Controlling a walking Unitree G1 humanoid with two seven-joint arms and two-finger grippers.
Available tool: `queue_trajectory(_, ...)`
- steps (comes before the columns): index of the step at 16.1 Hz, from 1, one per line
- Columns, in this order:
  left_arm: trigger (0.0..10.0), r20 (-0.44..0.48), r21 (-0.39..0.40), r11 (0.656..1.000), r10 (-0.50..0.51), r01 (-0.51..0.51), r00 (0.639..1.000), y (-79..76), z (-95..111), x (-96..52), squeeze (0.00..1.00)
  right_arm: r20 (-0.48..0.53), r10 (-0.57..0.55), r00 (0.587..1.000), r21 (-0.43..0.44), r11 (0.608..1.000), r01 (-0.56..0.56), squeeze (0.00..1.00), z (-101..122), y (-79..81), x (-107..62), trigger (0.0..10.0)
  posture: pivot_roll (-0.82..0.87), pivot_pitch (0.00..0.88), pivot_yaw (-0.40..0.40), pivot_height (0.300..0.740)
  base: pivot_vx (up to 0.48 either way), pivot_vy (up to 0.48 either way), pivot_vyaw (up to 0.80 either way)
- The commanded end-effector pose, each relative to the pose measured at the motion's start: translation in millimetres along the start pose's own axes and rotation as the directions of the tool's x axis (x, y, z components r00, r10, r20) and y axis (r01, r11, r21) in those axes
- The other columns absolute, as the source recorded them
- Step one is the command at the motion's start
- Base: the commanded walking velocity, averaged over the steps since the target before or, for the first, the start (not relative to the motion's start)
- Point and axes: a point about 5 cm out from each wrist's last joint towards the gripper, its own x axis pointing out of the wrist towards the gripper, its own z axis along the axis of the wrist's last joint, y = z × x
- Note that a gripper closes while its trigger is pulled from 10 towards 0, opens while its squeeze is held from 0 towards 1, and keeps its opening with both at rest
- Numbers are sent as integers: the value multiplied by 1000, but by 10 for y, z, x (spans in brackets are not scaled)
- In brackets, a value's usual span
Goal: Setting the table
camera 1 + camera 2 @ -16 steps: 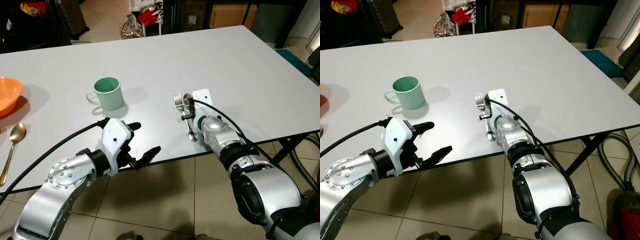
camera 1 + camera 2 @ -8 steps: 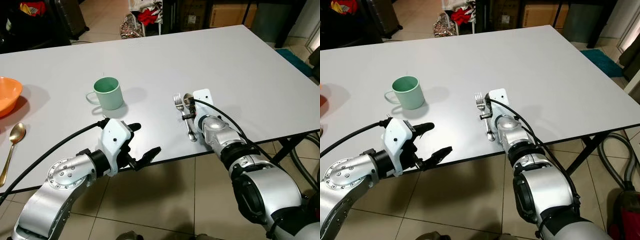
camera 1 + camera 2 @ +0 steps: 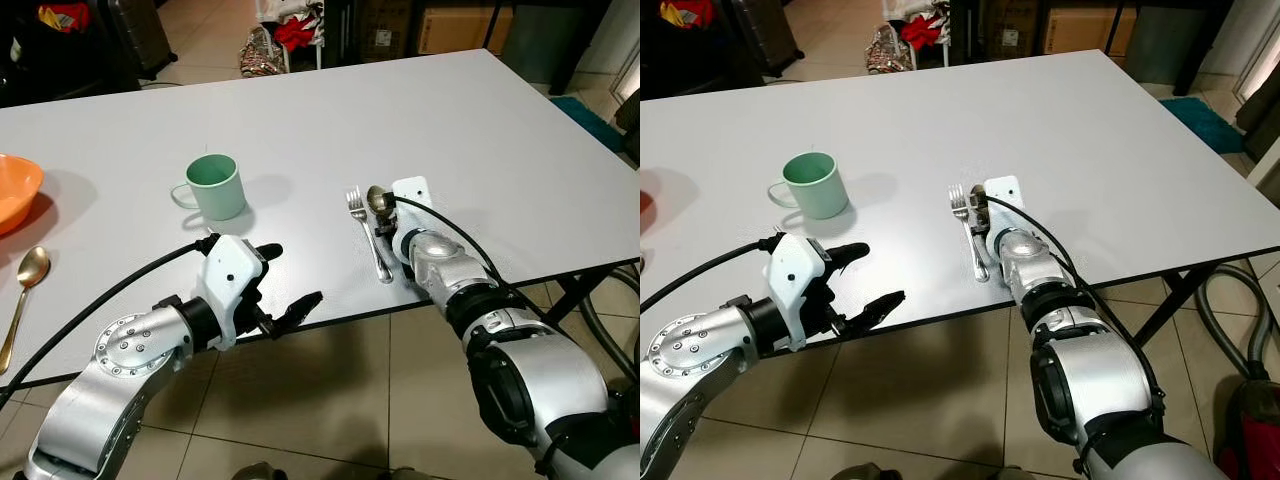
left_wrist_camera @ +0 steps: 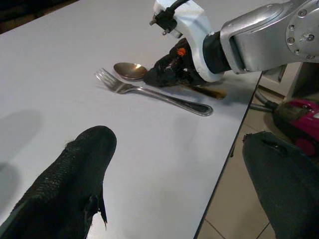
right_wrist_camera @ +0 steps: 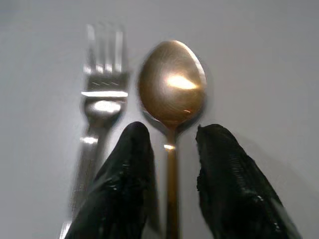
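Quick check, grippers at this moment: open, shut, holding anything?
Left gripper: open, empty, at the table's near edge.
Right gripper: fingers straddle the gold spoon's handle beside the fork; a gap shows, so open.

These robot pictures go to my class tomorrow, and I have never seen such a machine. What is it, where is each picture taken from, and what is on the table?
It is a humanoid robot with two silver arms. Two pictures come from its head camera, two from wrist cameras looking along each gripper's black fingers. On the white table stand a green mug and an orange bowl, with a gold spoon beside it. The right gripper straddles a second gold spoon's handle, next to a silver fork. The left gripper hovers open at the table's edge, holding nothing.
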Motion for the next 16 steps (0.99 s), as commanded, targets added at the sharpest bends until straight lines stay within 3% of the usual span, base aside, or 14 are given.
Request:
queue_trajectory(1, 10000, 22, 1, 1000, -8, 8, 1000, -8, 37, 9, 0, 55, 35, 998, 29, 999, -36, 1000, 121, -4, -2, 10000, 69, 72, 53, 740, 0, 0, 0)
queue_trajectory(5, 10000, 95, -70, 997, 18, -11, 995, 11, 81, 20, 0, 206, 25, 978, 31, 999, -32, 1000, 349, -244, -142, 10000, 33, 40, 66, 740, 0, 0, 0)
queue_trajectory(7, 10000, 101, -77, 997, 19, -11, 995, -2, 76, 31, 0, 306, 67, 950, -31, 998, -61, 1000, 478, -270, -404, 10000, 11, 31, 73, 740, 0, 0, 0)
queue_trajectory(8, 10000, 115, -85, 996, 47, -37, 992, -4, 81, 25, 0, 352, 88, 932, -73, 995, -66, 1000, 484, -250, -610, 10000, -6, 28, 71, 740, 0, 0, 0)
queue_trajectory(9, 10000, 121, -88, 995, 65, -55, 991, -1, 84, 20, 0, 369, 92, 925, -91, 994, -62, 1000, 472, -235, -712, 10000, -11, 27, 70, 740, 0, 0, 0)
queue_trajectory(10, 10000, 127, -96, 985, 153, -141, 980, 38, 81, 1, 0, 452, 92, 887, -161, 987, -20, 1000, 416, -208, -962, 10000, -19, 25, 66, 740, 0, 0, 0)
queue_trajectory(12, 10000, 116, -142, 902, 424, -407, 898, 118, 41, -122, 0, 425, 83, 901, -97, 994, -46, 1000, -25, -128, -1366, 10000, -31, 23, 63, 740, 0, 0, 400)
queue_trajectory(15, 10000, 83, -185, 847, 518, -498, 851, 3, -43, -221, 0, 380, 93, 921, -35, 996, -86, 1000, -333, 48, -1784, 10000, -53, 23, 79, 740, 0, 0, 800)
queue_trajectory(16, 10000, 76, -169, 847, 521, -504, 850, -8, -61, -213, 0, 382, 74, 921, -49, 997, -59, 1000, -361, 52, -1818, 10000, -56, 24, 79, 740, 0, 0, 800)
